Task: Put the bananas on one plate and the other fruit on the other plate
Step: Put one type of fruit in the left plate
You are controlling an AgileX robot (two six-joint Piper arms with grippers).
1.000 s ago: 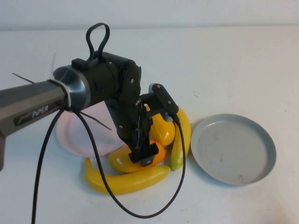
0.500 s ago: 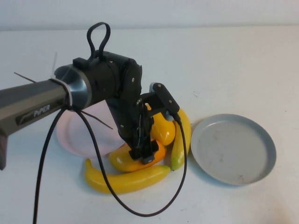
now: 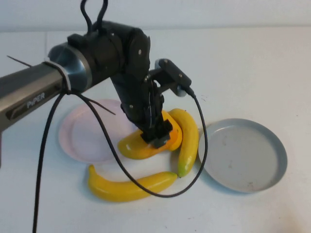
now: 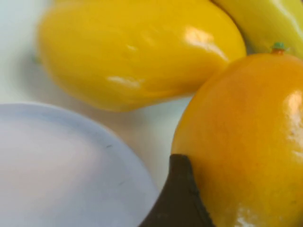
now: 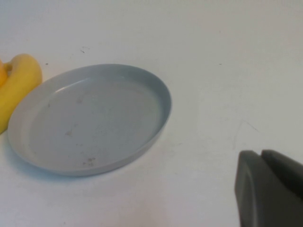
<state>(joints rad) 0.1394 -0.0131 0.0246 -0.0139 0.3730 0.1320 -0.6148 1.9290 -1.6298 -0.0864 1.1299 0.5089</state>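
Note:
My left gripper (image 3: 156, 138) is shut on the orange-blushed end of one mango (image 3: 133, 148), just right of the pink plate (image 3: 82, 136). In the left wrist view one dark finger (image 4: 177, 198) presses against this mango (image 4: 246, 142), beside the pink plate's rim (image 4: 57, 170). The second mango (image 3: 174, 133) lies against the gripper's right side and also shows in the left wrist view (image 4: 137, 52). One banana (image 3: 188, 138) lies between the mangoes and the grey plate (image 3: 242, 154). The other banana (image 3: 131, 184) lies in front. My right gripper (image 5: 265, 189) is shut, off to the side of the grey plate (image 5: 90, 118).
The left arm's black cable (image 3: 194, 160) loops down over the front banana and close to the grey plate's rim. Both plates hold nothing. White tabletop (image 3: 243, 63) stretches behind and to the right of the fruit.
My left gripper has moved away from the table's front edge and upward, carrying the mango with it. That mango now sits clear of the front banana. The bananas and plates have not moved.

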